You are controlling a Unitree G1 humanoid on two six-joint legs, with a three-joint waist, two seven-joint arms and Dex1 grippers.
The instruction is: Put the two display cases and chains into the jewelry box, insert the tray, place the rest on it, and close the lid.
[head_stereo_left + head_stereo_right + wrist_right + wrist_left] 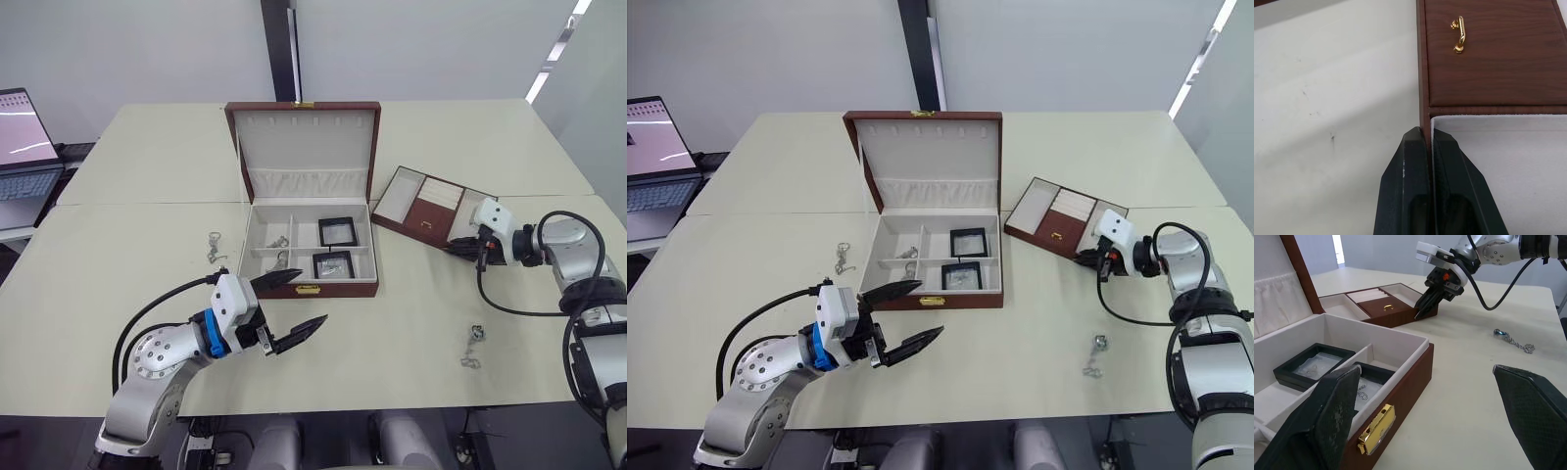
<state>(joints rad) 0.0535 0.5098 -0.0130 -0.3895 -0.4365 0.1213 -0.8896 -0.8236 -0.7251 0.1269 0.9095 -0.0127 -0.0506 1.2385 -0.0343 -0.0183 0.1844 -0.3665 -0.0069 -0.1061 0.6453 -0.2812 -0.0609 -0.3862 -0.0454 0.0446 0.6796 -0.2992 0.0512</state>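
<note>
Over at the left of the frame, one chain [213,247] lies loose on the worktop [118,255], just left of the jewelry box [312,257], so that one looks still to go. Lower left, the left gripper [291,310] hangs in front of the box with its fingers spread wide and nothing between them. Centre frame, the jewelry box sits with its lid [304,147] standing upright, and both display cases [335,231] are already lying in the right-hand compartments, one behind the other; a chain or two appears to rest in the small left compartments [278,251], though they are too small to count. So the first stage looks mostly done. Moving right, the tray [431,209] lies on the worktop to the right of the box, not yet inserted, and the right gripper [1431,147] has its fingers pinched tight on the tray's thin side wall, one inside, one outside. Lower right, another chain [472,350] waits on the worktop. Left to do, by my read: tray in, remaining chains placed, lid closed.
</note>
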